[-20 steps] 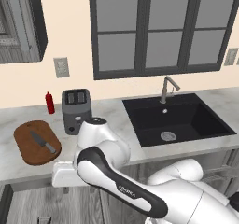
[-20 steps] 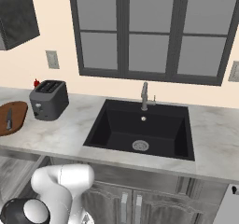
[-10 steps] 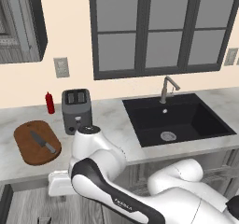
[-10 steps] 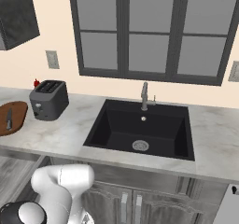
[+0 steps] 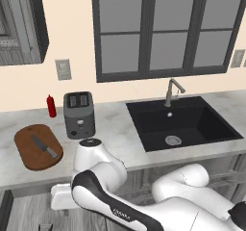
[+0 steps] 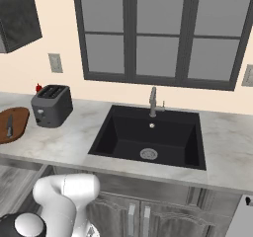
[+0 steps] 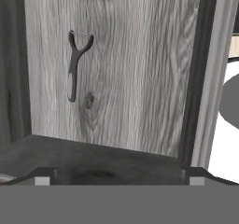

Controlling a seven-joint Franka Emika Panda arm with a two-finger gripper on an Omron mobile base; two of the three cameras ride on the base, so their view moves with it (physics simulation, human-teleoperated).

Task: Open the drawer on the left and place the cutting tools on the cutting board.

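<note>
Grey wood-grain drawer (image 7: 116,78), peeler (image 7: 74,64) inside, unlabelled

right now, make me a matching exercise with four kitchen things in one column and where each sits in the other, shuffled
Things:
1. knife
2. peeler
3. red bottle
4. faucet

Places:
A. on the open drawer's wood-grain floor
B. behind the black sink
C. on the cutting board
D. by the wall, left of the toaster

Pairs: 1-C, 2-A, 3-D, 4-B
</note>
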